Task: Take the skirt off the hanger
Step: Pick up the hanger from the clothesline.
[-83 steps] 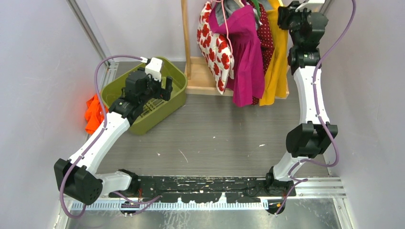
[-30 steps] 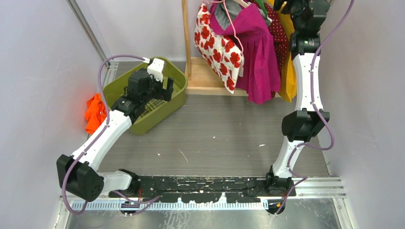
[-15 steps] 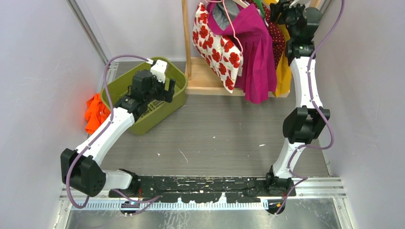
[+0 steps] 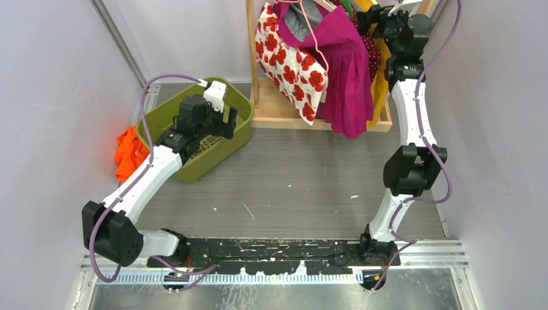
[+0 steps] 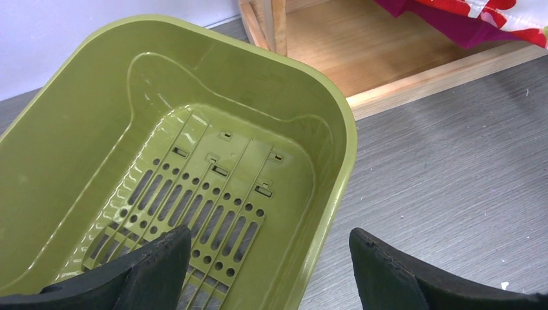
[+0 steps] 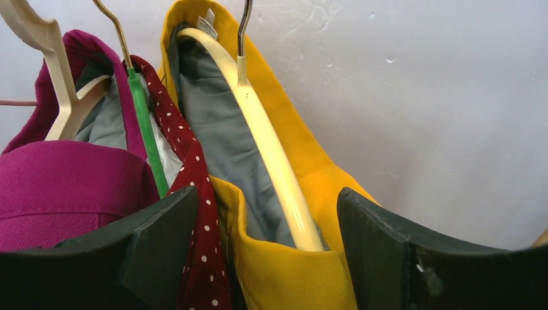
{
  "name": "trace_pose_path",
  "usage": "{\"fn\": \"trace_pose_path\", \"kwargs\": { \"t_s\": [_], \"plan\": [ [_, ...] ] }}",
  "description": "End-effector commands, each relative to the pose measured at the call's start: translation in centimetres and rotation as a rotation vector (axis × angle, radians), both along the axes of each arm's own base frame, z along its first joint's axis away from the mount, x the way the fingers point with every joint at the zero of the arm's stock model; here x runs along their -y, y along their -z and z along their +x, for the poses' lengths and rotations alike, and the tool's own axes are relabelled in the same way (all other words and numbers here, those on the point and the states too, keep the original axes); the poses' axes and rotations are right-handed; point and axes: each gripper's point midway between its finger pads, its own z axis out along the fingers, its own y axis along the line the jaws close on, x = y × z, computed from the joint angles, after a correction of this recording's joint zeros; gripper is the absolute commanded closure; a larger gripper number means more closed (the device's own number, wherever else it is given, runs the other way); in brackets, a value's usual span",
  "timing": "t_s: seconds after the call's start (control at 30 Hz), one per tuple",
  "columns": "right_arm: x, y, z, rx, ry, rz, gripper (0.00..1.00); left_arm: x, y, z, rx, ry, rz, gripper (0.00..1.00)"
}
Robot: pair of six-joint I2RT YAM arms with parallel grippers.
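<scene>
The right gripper is open, its fingers astride the yellow skirt's waistband and cream hanger. The skirt hangs lengthwise downward, waistband up, at the right end of the wooden rack. The left gripper is spread wide over the green basket.

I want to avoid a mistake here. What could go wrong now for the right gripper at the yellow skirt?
1. The open right gripper straddles both the yellow skirt and its cream curved plastic hanger; closing may clamp the hanger too, so the skirt might not slide off.
2. The dark red white-dotted garment hangs right beside one finger and could be pulled along.
</scene>
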Motion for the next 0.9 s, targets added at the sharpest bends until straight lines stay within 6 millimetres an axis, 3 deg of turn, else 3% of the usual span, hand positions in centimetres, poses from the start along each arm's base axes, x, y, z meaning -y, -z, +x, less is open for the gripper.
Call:
{"fn": "trace_pose_path", "kwargs": {
  "t_s": [0.0,0.13,0.27,0.37,0.5,0.6,0.77,0.87],
  "plan": [
    [-0.4,-0.3,-1.3,-0.030,-0.019,0.000,0.14,0.3,-2.2,0.0,0.063,0.011,-0.026,0.10],
    [-0.5,0.3,-1.0,-0.036,-0.021,-0.009,0.14,0.2,-2.1,0.0,0.060,0.009,-0.020,0.10],
    [-0.6,0.8,-0.3,-0.038,-0.030,-0.012,0.14,0.0,-3.3,-0.4,0.089,0.010,-0.030,0.10],
    [-1.1,1.4,-0.1,-0.062,-0.060,-0.005,0.31,0.1,-3.2,-0.4,0.084,0.011,-0.029,0.10],
    [-1.8,1.7,-1.0,-0.087,-0.091,0.006,0.78,0.1,-3.1,-0.4,0.080,0.013,-0.029,0.10],
    [-2.3,1.3,-2.1,-0.071,-0.106,0.011,0.99,0.3,-3.3,-0.4,0.082,0.020,-0.033,0.10],
    [-2.9,-1.1,-4.4,-0.013,-0.131,0.004,1.00,0.3,-3.6,-0.5,0.086,0.023,-0.040,0.10],
    [-3.0,-3.6,-5.9,0.052,-0.129,0.025,1.00,0.3,-3.7,-0.6,0.091,0.023,-0.045,0.10]
  ]
}}
